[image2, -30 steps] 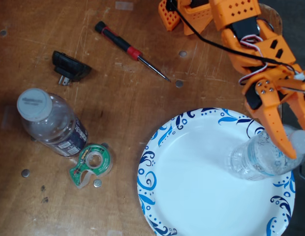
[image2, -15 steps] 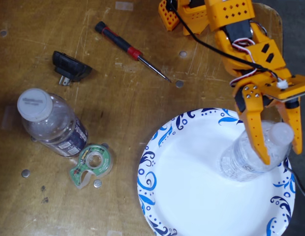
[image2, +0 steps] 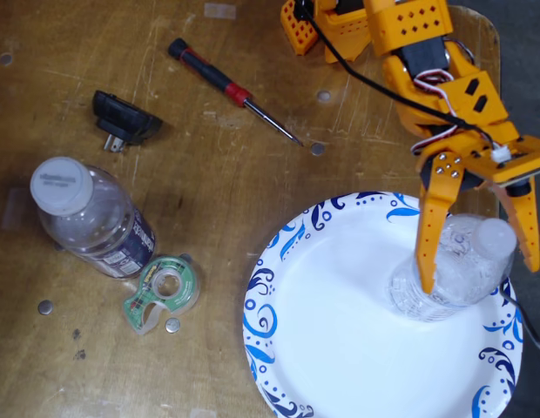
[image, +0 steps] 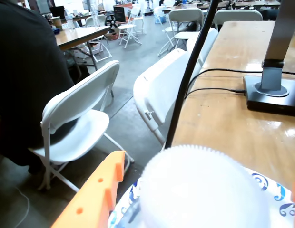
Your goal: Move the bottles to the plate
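Where the wrist view looks past the orange two-finger gripper (image: 195, 209), a blurred whitish ribbed cap of a clear plastic bottle (image: 202, 190) fills the near middle of the picture. One orange finger (image: 93, 197) rises at the near left, apart from the cap, and a sliver of the other shows at the far right edge. Beneath the cap lies the white paper plate with blue swirls round its rim (image: 269, 187), resting on a brown wooden table (image: 223, 123). Farther off on that table stand a dark lamp base (image: 271, 92) and black cables (image: 209, 80); white folding chairs (image: 81, 123) stand on the floor to the left.

Seen from the fixed view above, the gripper (image2: 477, 277) hangs over the right part of the plate (image2: 340, 348) with its jaws part open, one finger (image2: 429, 231) to the left of the slim bottle (image2: 448, 279) and the other at the right edge of the picture. Whether either finger touches the bottle cannot be told; nothing is clamped. That bottle stands on the plate's right side. Well to the left, on the bare table (image2: 209, 192), stands the wider clear bottle with a dark label (image2: 91, 218), just beside a green tape dispenser (image2: 163, 290). Farther off lie a black plug adapter (image2: 122, 119) and a red-and-black screwdriver (image2: 231, 89).
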Tool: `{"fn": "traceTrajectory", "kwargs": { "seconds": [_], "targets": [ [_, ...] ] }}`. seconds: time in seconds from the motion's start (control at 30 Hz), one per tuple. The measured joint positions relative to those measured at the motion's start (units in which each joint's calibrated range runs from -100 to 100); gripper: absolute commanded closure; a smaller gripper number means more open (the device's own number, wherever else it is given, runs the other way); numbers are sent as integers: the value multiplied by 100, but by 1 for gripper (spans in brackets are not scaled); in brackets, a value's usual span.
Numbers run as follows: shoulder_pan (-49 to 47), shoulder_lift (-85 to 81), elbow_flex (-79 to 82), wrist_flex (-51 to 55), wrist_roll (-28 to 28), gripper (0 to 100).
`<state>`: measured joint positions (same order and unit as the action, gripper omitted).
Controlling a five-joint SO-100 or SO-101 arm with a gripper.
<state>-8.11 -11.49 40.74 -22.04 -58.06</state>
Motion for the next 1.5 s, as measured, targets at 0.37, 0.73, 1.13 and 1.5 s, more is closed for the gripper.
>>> {"fn": "traceTrajectory", "kwargs": {
  "seconds": [0.37,0.73,1.13,1.5],
  "targets": [
    [-100,-1099,-36,17,-135,60],
    [1714,-2760,917,17,-89,51],
    [4722,-5151,3147,17,323,65],
    [5716,-5109,3219,987,333,63]
  ]
}}
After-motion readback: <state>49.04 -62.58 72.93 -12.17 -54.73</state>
